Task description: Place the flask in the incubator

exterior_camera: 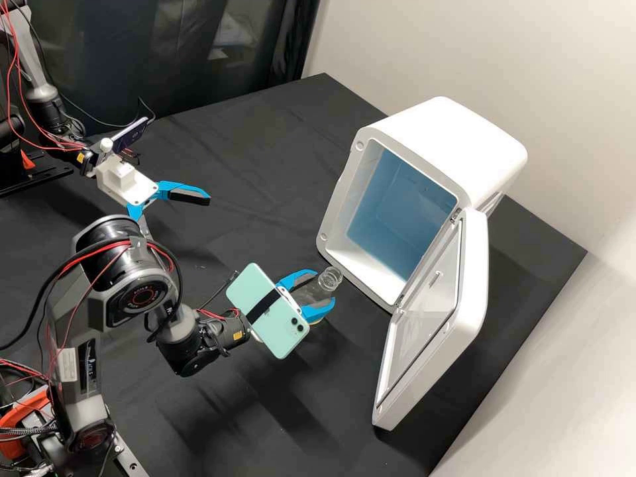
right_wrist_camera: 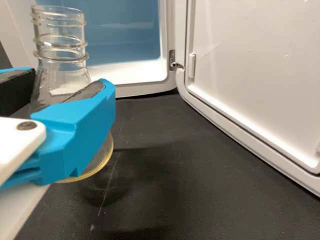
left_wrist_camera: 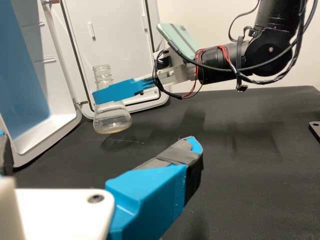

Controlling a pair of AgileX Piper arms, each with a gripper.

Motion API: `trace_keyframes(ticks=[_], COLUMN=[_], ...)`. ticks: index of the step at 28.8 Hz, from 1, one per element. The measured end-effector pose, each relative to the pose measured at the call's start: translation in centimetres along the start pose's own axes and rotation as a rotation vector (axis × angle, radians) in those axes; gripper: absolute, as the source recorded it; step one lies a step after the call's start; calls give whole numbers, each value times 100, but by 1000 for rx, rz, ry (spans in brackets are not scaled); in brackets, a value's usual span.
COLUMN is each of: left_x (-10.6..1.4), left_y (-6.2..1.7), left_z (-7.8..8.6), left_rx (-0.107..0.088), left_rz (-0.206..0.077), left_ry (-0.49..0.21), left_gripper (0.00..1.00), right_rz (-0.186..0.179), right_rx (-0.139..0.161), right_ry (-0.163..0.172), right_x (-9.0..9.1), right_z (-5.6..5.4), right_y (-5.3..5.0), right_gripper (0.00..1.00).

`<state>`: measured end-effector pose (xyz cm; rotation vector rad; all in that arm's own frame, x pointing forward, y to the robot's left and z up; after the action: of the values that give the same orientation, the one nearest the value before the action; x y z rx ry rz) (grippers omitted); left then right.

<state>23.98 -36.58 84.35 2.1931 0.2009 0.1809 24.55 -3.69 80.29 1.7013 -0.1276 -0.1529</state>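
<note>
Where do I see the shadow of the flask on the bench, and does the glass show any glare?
Right wrist view: a soft dark shadow on the bench below the flask; bright glints on its neck rings. Left wrist view: only a faint patch under it; pale glints on its belly. High view: on the black bench no flask shadow can be told.

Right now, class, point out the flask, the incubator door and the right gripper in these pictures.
flask (left_wrist_camera: 111,117), left wrist view, on its rounded glass body.
incubator door (exterior_camera: 434,315), high view, on its inner panel.
right gripper (exterior_camera: 322,289), high view, midway between its fingertips, which clasp the flask.
</note>
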Motion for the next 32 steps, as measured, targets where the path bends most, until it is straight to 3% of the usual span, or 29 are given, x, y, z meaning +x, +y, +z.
trace_keyframes(ticks=[4,5,8,12,32], left_x=[1,1,1,1,-21], left_y=[-2,-2,-2,-2,-25], left_z=[12,12,12,12,13], left_rx=[1,1,1,1,-1], left_rz=[-1,-1,-1,-1,-11], left_ry=[-5,-5,-5,-5,-4], left_gripper=[100,100,100,100,100], right_rz=[-9,-8,-24,-57,-49], right_rx=[-14,-27,-72,-101,-90], right_ry=[-17,-21,-26,-21,-37], right_x=[53,75,120,124,163], right_z=[-9,-17,-44,-60,-11], right_y=[-93,-119,-221,-312,-309], right_gripper=[0,100,100,100,100])
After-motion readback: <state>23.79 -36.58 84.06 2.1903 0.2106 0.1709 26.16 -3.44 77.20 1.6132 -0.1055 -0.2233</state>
